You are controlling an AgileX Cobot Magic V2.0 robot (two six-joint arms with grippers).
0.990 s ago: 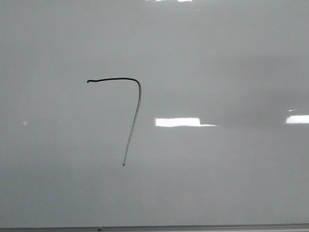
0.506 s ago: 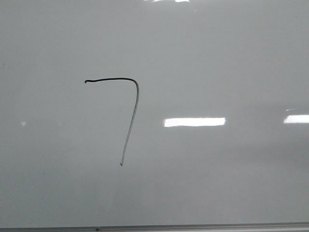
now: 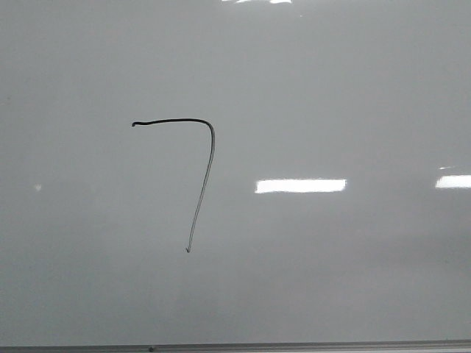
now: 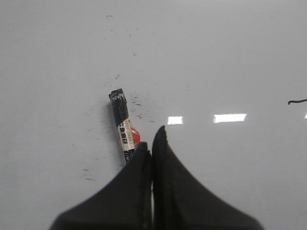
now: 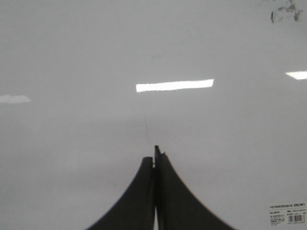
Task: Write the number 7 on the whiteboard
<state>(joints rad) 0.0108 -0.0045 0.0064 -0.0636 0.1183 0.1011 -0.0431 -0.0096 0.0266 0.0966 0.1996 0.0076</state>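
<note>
The whiteboard fills the front view, and neither gripper shows there. On it stands the number 7: a dark top stroke, a rounded corner and a fainter slanted downstroke. The end of a black stroke shows at the edge of the left wrist view. My left gripper is shut, its fingers pressed together with nothing between them. A black marker with a white and red label lies on the board beside one finger, which hides its near end. My right gripper is shut and empty over bare board.
A thin metal edge runs along the board's bottom. Bright light glare lies right of the 7. Small ink specks dot the board around the marker. A printed label and dark smudges show in the right wrist view.
The light glare on the board has slid to the right. The number 7 looks the same, apart from a slight sideways wobble of the view.
</note>
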